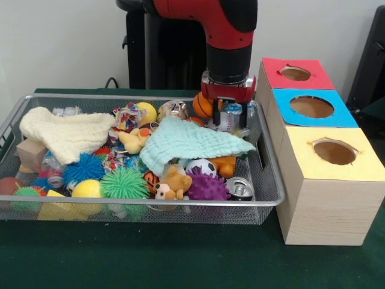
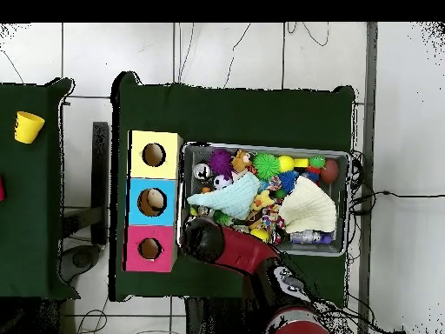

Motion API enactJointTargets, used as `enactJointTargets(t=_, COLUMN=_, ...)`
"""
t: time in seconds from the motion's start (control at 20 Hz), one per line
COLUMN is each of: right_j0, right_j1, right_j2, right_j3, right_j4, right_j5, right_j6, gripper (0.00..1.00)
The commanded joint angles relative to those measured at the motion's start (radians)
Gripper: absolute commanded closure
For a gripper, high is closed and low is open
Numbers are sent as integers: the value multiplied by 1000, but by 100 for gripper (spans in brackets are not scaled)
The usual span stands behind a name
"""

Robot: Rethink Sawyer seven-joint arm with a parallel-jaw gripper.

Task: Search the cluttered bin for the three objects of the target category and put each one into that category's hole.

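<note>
The wire mesh bin (image 1: pixel 150 203) is full of toys and cloths. My gripper (image 1: pixel 231 118) is low in its far right corner, open, with its fingers (image 1: pixel 216 114) on either side of a crushed clear bottle with a blue label (image 1: pixel 232 112). A second clear bottle (image 1: pixel 65 111) lies at the bin's far left, and a third (image 1: pixel 53 176) by the left wall. The blue-surround hole (image 1: pixel 311 106) is the middle one on the wooden boxes to the right. In the overhead view the arm (image 2: pixel 228 248) hides the gripper. That view shows the bin (image 2: pixel 348 204), the blue hole (image 2: pixel 152 202) and one bottle (image 2: pixel 304 237).
The red-surround hole (image 1: pixel 295 73) and yellow-surround hole (image 1: pixel 334 152) flank the blue one. A mint cloth (image 1: pixel 192 141) and a cream cloth (image 1: pixel 66 132) cover part of the clutter. A metal can (image 1: pixel 240 188), spiky balls and plush toys fill the front.
</note>
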Motion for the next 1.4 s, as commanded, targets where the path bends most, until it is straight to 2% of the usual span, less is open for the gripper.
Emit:
enactJointTargets(t=0.05, right_j0=-18, right_j1=-91, right_j2=74, right_j3=113, right_j4=-31, right_j5=240, right_j6=77, gripper=0)
enactJointTargets(t=0.25, right_j0=1, right_j1=-114, right_j2=13, right_j3=132, right_j4=-66, right_j5=267, right_j6=65, gripper=0)
enactJointTargets(t=0.65, right_j0=-31, right_j1=-80, right_j2=12, right_j3=169, right_j4=-131, right_j5=168, right_j6=72, gripper=0)
enactJointTargets(t=0.85, right_j0=-20, right_j1=-23, right_j2=-10, right_j3=141, right_j4=-160, right_j5=111, right_j6=93, gripper=0)
enactJointTargets(t=1.0, right_j0=-45, right_j1=29, right_j2=8, right_j3=135, right_j4=-183, right_j5=35, right_j6=99, gripper=0)
enactJointTargets(t=1.2, right_j0=-97, right_j1=91, right_j2=70, right_j3=121, right_j4=-205, right_j5=-63, right_j6=104, gripper=0)
enactJointTargets(t=1.4, right_j0=-107, right_j1=143, right_j2=84, right_j3=82, right_j4=-228, right_j5=-124, right_j6=111, gripper=0)
